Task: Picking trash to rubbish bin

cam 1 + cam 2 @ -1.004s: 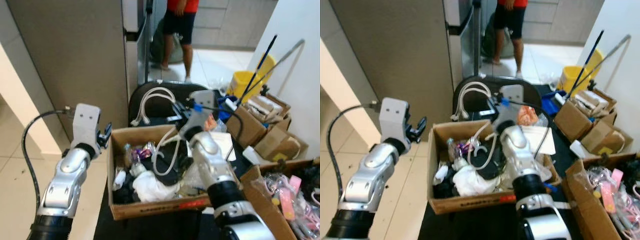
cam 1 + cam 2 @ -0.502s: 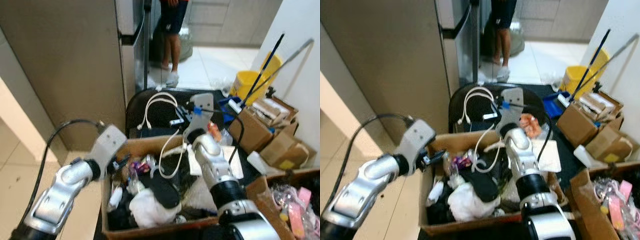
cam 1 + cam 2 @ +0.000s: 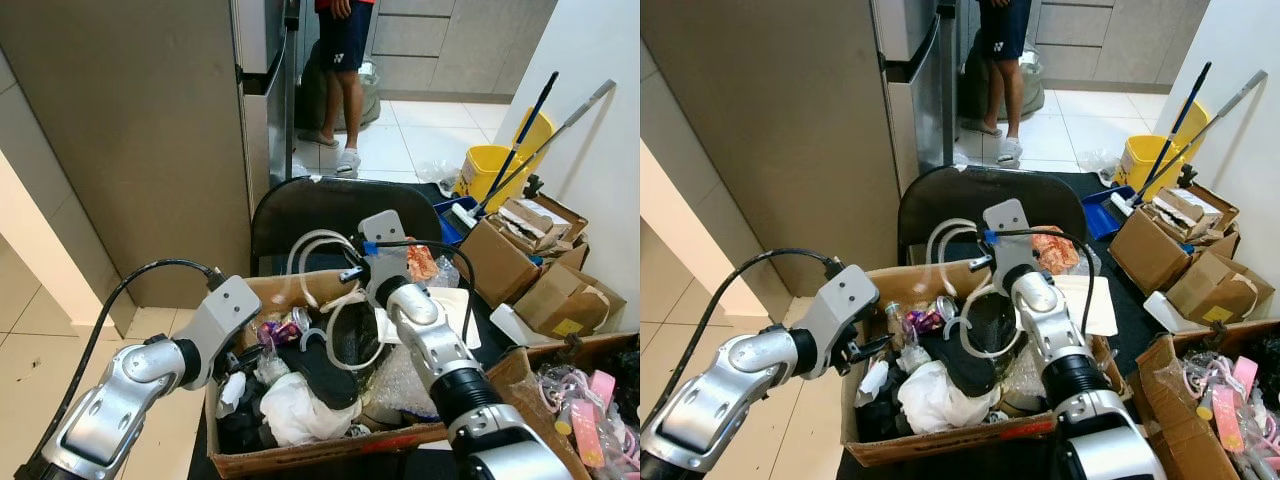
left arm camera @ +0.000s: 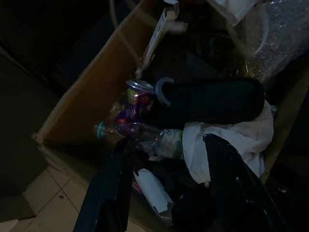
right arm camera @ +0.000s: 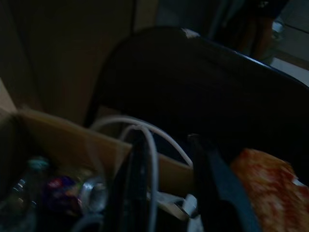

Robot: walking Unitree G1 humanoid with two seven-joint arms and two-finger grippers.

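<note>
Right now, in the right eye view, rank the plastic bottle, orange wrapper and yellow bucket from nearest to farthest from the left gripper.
1. plastic bottle: in the box, just beside the left gripper.
2. orange wrapper: beyond the box, toward the robot's right.
3. yellow bucket: on the floor, far right.

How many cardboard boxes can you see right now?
4: the trash-filled box under the grippers, two stacked by the right wall, one at bottom right. More may be hidden.

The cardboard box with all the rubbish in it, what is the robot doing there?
The robot leans over the cardboard box with both arms. Its left gripper, fingers open, hovers above a plastic bottle inside. Its right gripper holds a white cable looping over the box's far edge. A person stands in the background.
</note>
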